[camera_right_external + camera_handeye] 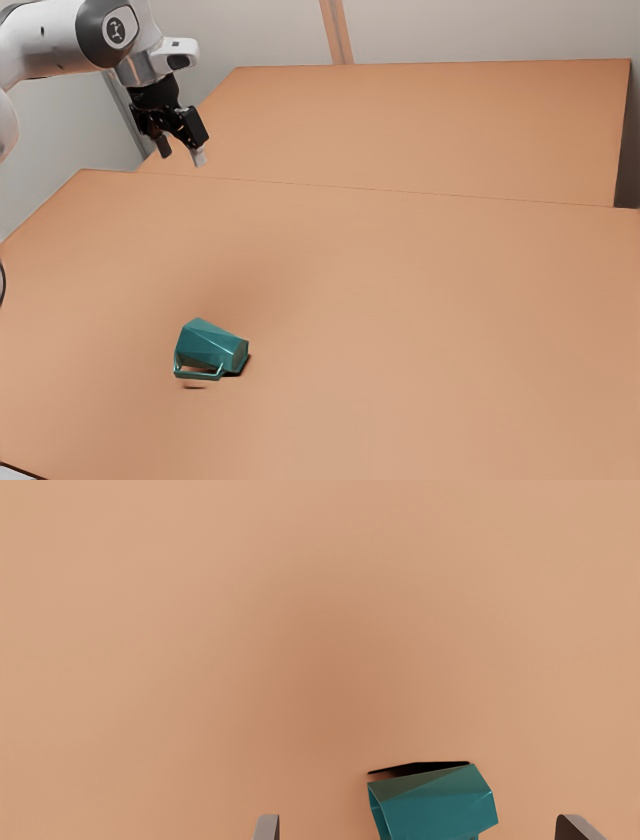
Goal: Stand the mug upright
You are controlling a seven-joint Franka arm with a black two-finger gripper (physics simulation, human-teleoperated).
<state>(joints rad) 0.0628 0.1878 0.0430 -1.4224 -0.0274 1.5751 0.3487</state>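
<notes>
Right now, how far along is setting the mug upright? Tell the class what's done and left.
No righting looks done: the mug lies on its side on the table. Nothing is held; the open hand hovers clear above. Left, probably: lower, grip, tip it upright, release.

Teal mug (208, 347), angular, with flat facets meeting at crisp edges. The mug lies on its side on the table (420, 330), toward the exterior view's left and its lower edge. A slender, looped handle (200, 376) of the same color projects from the body, toward the lower edge of that view. The hollow mouth (378, 814) faces sideways, its rim clear of upright.
</notes>
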